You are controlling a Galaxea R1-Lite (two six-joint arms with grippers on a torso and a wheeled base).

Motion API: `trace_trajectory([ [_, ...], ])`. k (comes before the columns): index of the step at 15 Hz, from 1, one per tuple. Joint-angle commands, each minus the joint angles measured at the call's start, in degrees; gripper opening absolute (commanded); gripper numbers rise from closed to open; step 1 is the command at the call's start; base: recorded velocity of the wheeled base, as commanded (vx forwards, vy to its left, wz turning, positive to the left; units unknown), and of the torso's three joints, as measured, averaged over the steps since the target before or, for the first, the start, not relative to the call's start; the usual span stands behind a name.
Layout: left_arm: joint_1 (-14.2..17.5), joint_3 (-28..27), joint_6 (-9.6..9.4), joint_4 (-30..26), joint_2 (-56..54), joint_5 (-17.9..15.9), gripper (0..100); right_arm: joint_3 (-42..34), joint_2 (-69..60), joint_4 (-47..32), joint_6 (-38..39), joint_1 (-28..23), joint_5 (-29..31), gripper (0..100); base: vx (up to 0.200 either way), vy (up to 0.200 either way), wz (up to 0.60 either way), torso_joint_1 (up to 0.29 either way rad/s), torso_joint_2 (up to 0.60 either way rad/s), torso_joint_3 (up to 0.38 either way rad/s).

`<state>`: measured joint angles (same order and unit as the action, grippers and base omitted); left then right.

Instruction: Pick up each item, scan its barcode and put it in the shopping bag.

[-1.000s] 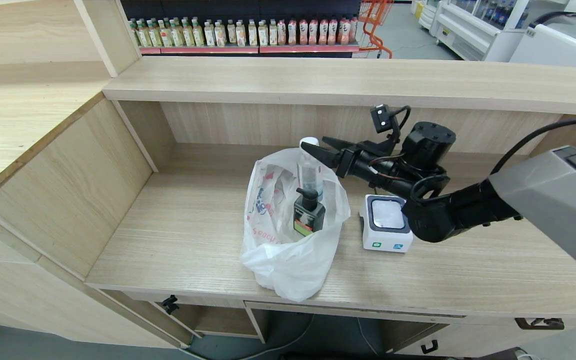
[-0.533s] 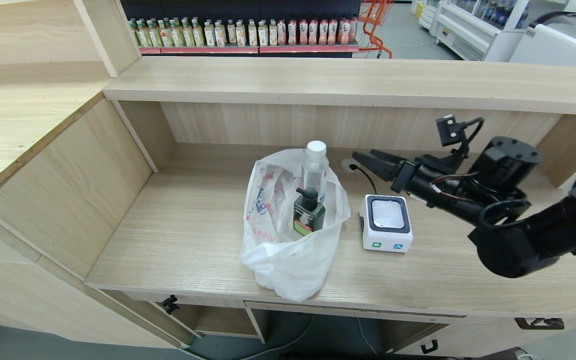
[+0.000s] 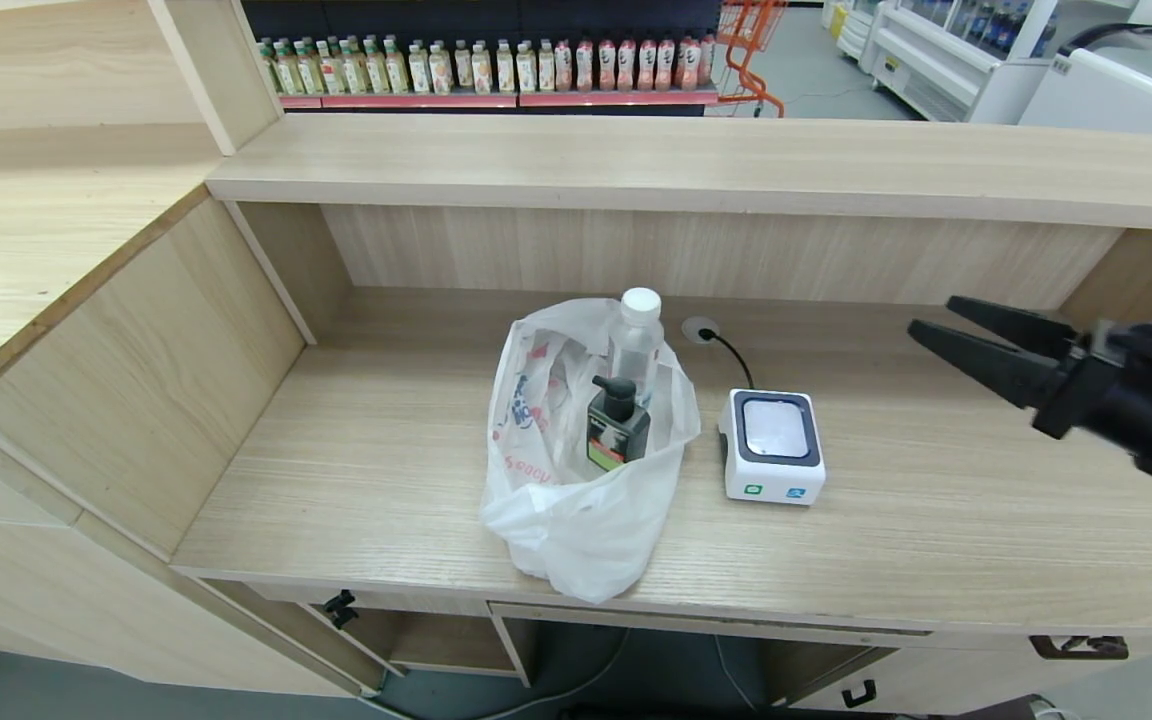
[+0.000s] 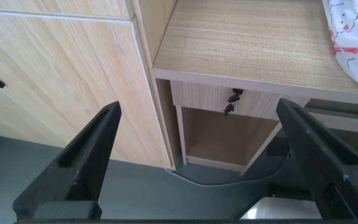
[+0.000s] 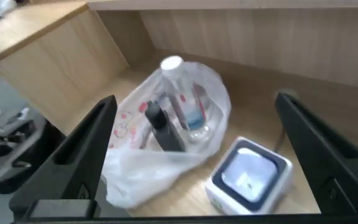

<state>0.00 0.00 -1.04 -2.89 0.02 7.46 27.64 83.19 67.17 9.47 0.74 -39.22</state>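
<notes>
On the desk [image 3: 936, 540], your right arm [image 3: 1126, 400] had withdrawn from the shopping bag [image 3: 556, 520], jaws apart and empty, water bottle [image 3: 636, 345] bagged; left jaws also apart.

The light-wood table [image 3: 356, 470] lies open beside the white plastic shopping bag [image 3: 576, 530] and white square scanner [image 3: 774, 445]. Their gap is narrow (a wooden ledge [image 3: 696, 160] overhangs behind).

The white plastic shopping bag [image 3: 576, 520] is hiding the lower half of the clear plastic bottle with the white cap [image 3: 636, 335] and the base of the dark pump bottle [image 3: 618, 430]. Both labels are showing too unclear to make out. The head view's right edge is cutting off the black right gripper [image 3: 931, 314] just behind its fingers. The left wrist view's edge is cropping the bag to one corner.
</notes>
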Motion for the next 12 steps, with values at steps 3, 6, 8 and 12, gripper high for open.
trace_trajectory([
  [3,0.0,0.0,-0.02,0.0,0.0,0.0,100,-13.8,-40.7,-42.8,-13.7,-13.0,23.3,100,0.000,0.000,0.00,0.000,0.00,0.000],
  [6,0.0,0.0,-0.02,0.0,0.0,0.0,100,-23.1,-57.3,-48.4,-13.8,-2.2,37.4,100,0.000,0.000,0.00,0.000,0.00,0.000],
  [8,0.0,0.0,-0.02,0.0,0.0,0.0,100,-27.6,-71.7,-54.8,-13.9,-3.8,37.2,100,0.000,0.000,0.00,0.000,0.00,0.000],
  [12,0.0,0.0,0.07,0.0,0.0,0.0,100,-27.6,-83.2,-67.1,-10.7,-0.7,39.2,100,0.000,0.000,0.00,0.000,0.00,0.000],
])
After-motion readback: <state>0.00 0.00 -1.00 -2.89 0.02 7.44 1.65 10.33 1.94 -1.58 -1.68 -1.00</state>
